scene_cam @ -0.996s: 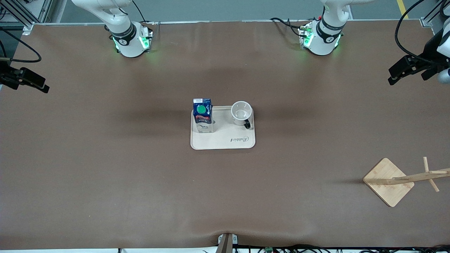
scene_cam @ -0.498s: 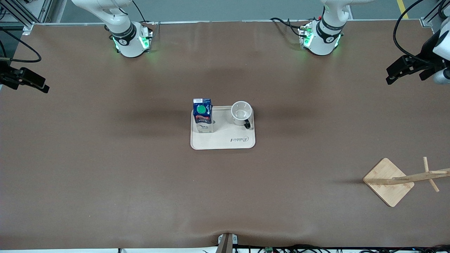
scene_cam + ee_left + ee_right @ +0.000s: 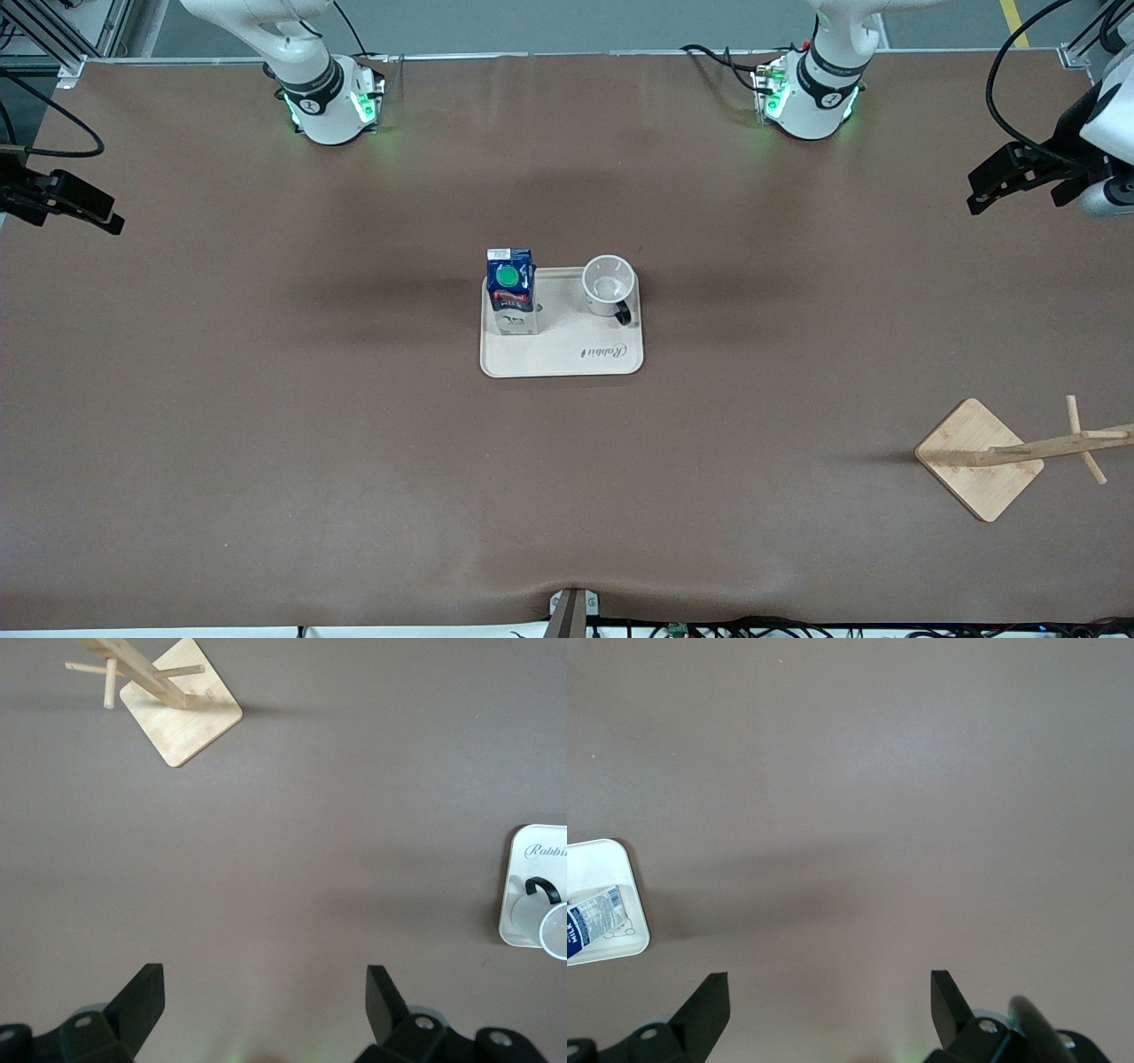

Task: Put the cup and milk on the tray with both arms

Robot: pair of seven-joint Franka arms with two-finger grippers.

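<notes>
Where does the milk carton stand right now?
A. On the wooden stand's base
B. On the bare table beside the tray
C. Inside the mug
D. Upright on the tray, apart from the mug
D: the milk carton stands upright on the tray, with a gap between it and the mug.

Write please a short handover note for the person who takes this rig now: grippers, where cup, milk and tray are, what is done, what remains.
Left gripper: open, empty, up over bare table at the left arm's end.
Right gripper: open, empty, up over bare table at the right arm's end.
Milk and cup both stand upright on the tray, mid-table, apart from each other.
Done: both items placed.
Left: seemingly nothing.
</notes>
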